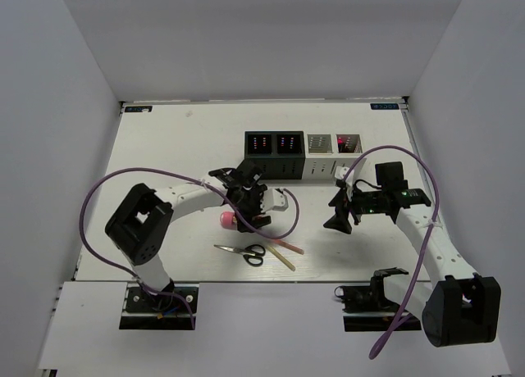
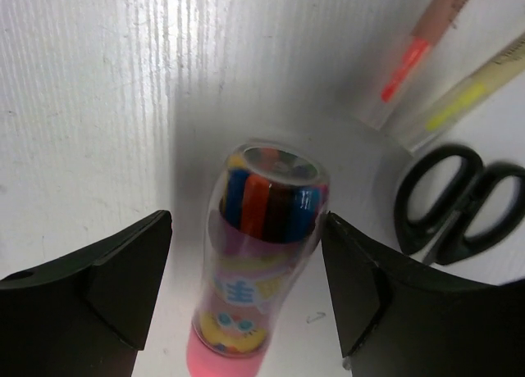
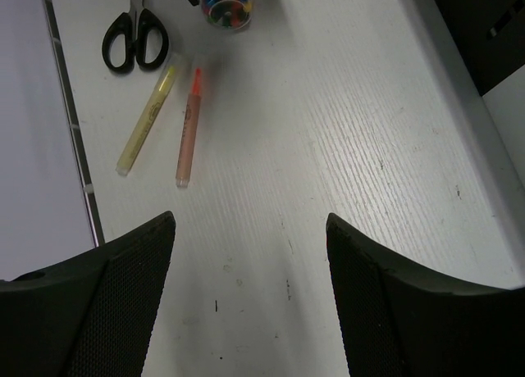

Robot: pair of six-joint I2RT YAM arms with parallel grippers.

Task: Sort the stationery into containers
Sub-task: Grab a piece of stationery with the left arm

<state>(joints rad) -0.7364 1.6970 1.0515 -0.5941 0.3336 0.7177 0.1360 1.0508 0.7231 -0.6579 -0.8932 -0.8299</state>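
A pink cylindrical tube (image 2: 261, 262) filled with coloured pens lies on the table (image 1: 164, 147) between the fingers of my open left gripper (image 2: 248, 221). Its right side is close to the right finger and there is a gap on its left. In the top view the tube's pink end (image 1: 226, 220) sticks out left of the left gripper (image 1: 244, 211). Black-handled scissors (image 1: 246, 252) and two thin sticks (image 1: 285, 251) lie nearer the front edge. My right gripper (image 3: 250, 221) is open and empty above bare table. The two thin sticks are markers.
Four cube bins stand in a row at the back: two black (image 1: 275, 152) on the left and two light ones (image 1: 332, 152) on the right. In the right wrist view the scissors (image 3: 135, 41), the sticks (image 3: 168, 123) and the tube (image 3: 228, 4) lie ahead of the gripper.
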